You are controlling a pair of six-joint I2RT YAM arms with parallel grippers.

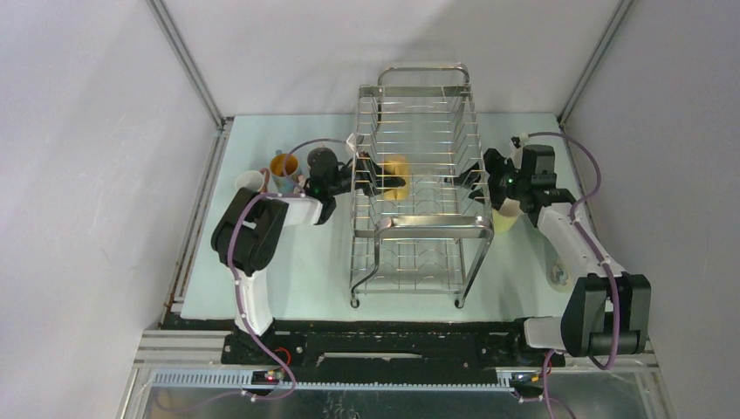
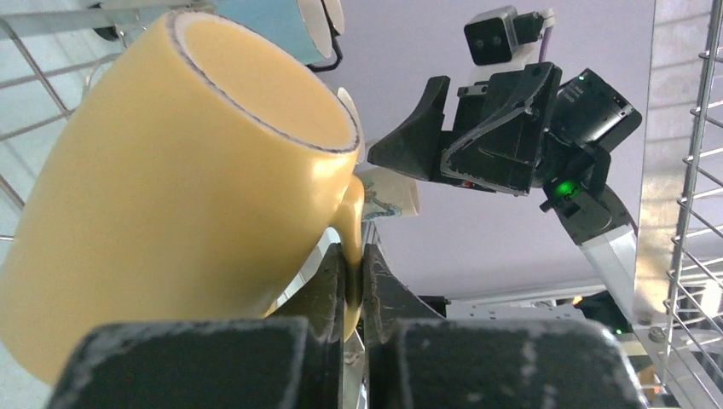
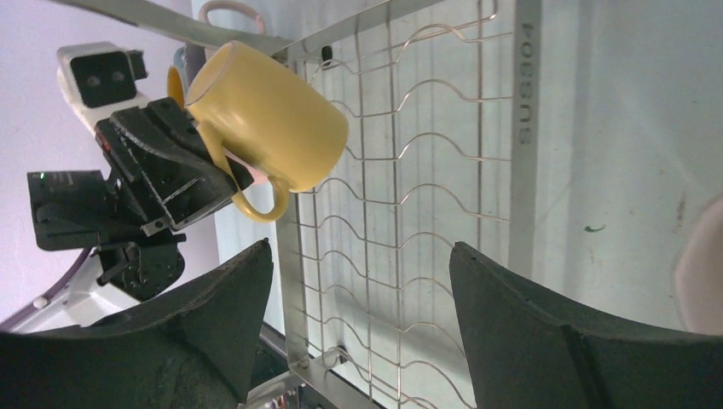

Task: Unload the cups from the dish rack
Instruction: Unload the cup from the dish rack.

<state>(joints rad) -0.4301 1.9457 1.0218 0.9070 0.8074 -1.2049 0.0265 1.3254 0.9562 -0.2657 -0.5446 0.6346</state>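
A yellow cup hangs tilted inside the upper tier of the chrome dish rack. My left gripper reaches in from the rack's left side. In the left wrist view it is shut on the handle of this yellow cup. My right gripper hovers at the rack's right side. Its jaws stand wide open with nothing between them, facing the wire grid and the yellow cup beyond.
An orange cup and a cream cup stand on the table left of the rack. Another cream cup sits under the right arm. A light blue cup shows behind the yellow one. Walls close in the table on three sides.
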